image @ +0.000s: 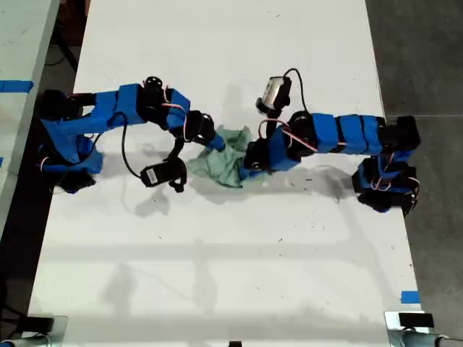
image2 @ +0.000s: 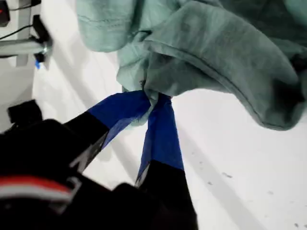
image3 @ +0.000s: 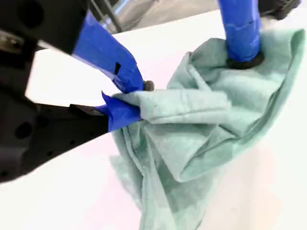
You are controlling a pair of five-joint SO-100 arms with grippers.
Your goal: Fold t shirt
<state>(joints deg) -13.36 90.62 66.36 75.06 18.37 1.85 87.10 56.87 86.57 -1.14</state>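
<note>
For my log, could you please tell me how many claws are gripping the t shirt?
2: my first claw and my second claw each pinch an edge of the t shirt, bunched mid-table.

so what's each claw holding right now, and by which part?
Both hold the t shirt. My first gripper is shut on a bunched fold at its edge; my second gripper pinches a folded edge of the cloth. Which garment part each is cannot be told.

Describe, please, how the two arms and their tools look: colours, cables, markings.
Both arms have bright blue bodies with black joints and thin red-and-white wires at the joints. Black cables loop to a small camera on each. My first tool and my second tool have black fingers wrapped in blue tape at the tips.
</note>
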